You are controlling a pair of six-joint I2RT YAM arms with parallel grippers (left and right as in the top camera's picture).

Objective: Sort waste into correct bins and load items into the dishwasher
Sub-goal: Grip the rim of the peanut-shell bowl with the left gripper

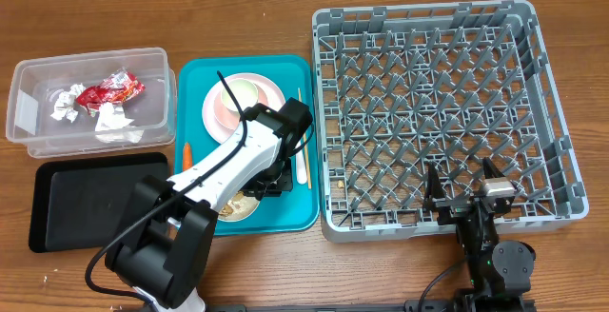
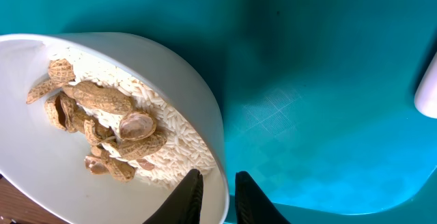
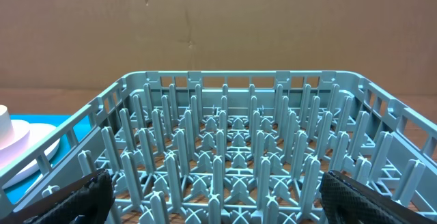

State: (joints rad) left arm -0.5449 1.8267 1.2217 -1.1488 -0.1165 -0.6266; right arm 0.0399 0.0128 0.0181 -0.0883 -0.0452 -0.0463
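Ok so biggest thing first: the grey dish rack is on the right with nothing loaded that I can see. The right gripper hangs at its near edge with jaws spread wide, holding nothing, so it's no part of this step. Just beside the rack is the teal tray, and that's where the action is. Over on the left, the clear tub has the napkins and the red wrapper in it. The black tray below it looks bare, so my guess is the food scraps go there. On the teal tray, the pink plate sits at the far end with a small bowl on it, and the food bowl sits at the near end. The left gripper is open just narrowly around that food bowl's rim, one finger inside and one outside going by the wrist view. To do this well imo: it's an edge grip on a loaded bowl, so lift slow and keep it level, or it may swing around the pinch and dump rice on the tray. The carrot, fork and chopstick are near, so go straight up first. Only tilt once it's well over the black tray, so the peanut shells slide out.
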